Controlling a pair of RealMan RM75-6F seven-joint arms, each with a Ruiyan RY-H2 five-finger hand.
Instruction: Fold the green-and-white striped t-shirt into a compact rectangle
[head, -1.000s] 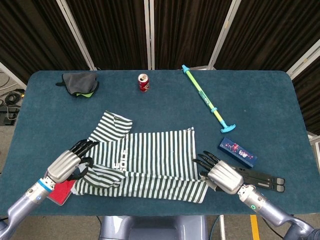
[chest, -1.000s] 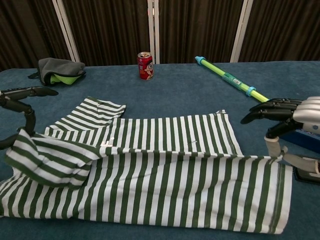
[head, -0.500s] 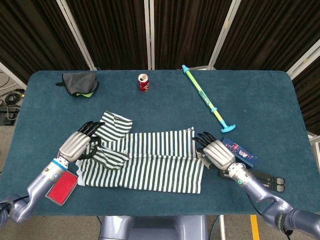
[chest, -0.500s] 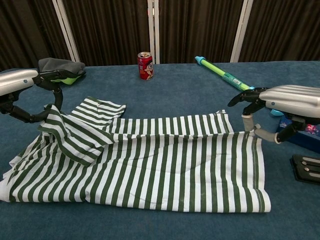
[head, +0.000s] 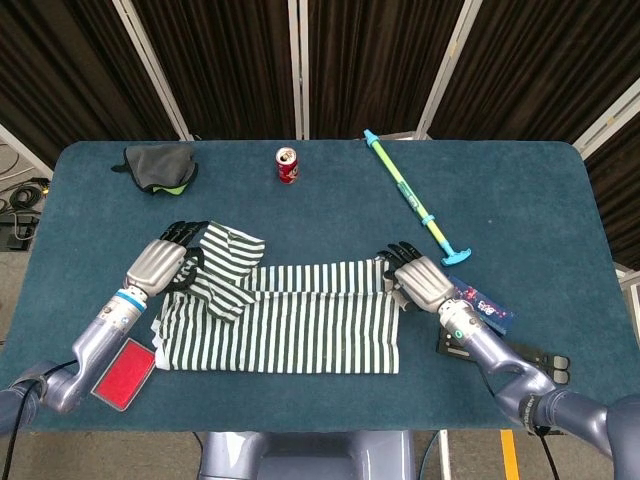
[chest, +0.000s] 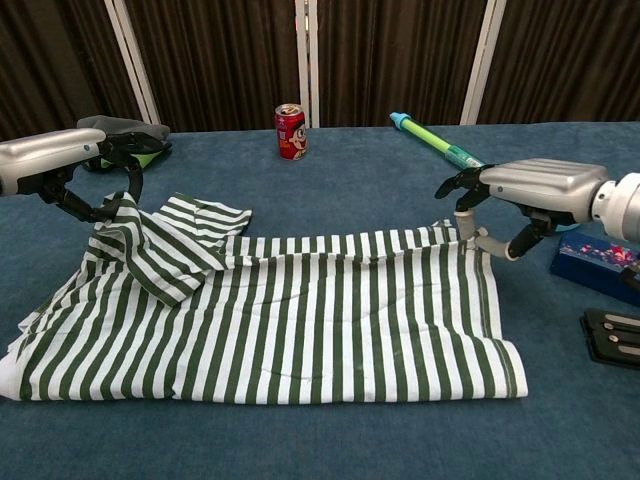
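Over the last second the near edge of the green-and-white striped t-shirt is carried away from the robot and is still held just short of the far edge, so the shirt now lies almost doubled lengthwise as a long band between both hands. The left hand is moved forward with it and now sits at the band's far left corner, fingers curled around a bunched fold of sleeve cloth, which it grips. The right hand is likewise brought forward to the far right corner; its fingers are bent down over the hem, and a pinch on the fabric appears likely, though the contact is partly hidden in both views.

The first lengthwise fold is judged to be still under way. The far sleeve, just right of the left hand, sticks out beyond the band, so the rectangle is not yet compact; crosswise folds remain.

A blue printed box is seen on the table. A red drink can stands well beyond both hands; whether anything is inside cannot be told.
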